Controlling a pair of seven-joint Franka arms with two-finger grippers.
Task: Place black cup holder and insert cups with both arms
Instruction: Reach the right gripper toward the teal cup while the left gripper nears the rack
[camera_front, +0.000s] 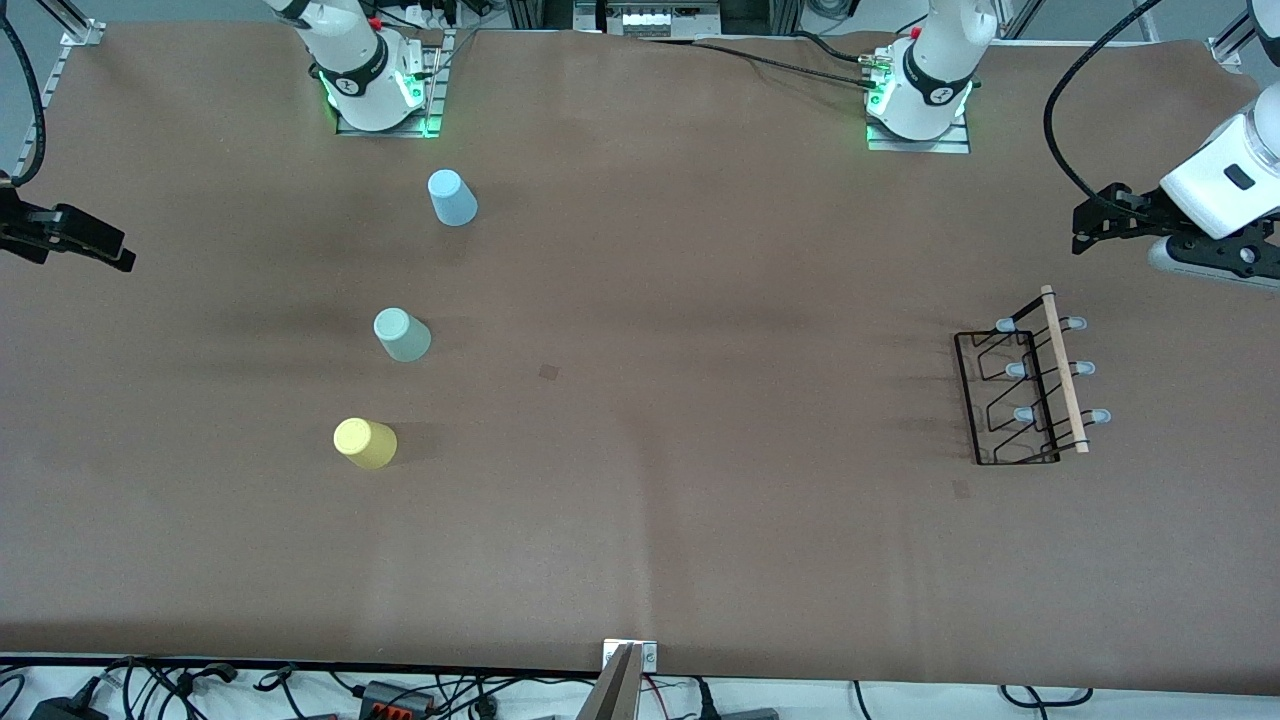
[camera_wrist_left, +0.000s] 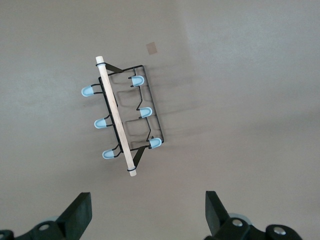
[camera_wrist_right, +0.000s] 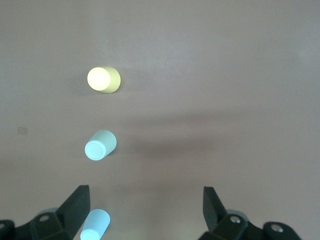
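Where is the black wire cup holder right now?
The thin black wire cup holder with a wooden rod stands on the brown table toward the left arm's end, below the open left hand.

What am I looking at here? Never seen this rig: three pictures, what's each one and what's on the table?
Two white robot arms stand at a brown table. The front view looks down from across it. The other two views come from wrist cameras. The left gripper hangs open over the left arm's end of the table, above a thin black wire cup holder with a wooden rod. The right gripper hangs open at the right arm's end. Three small plastic cups stand upside down there: the light blue cup farthest from the front camera, then the pale green cup, with the yellow cup nearest. Nothing is held.
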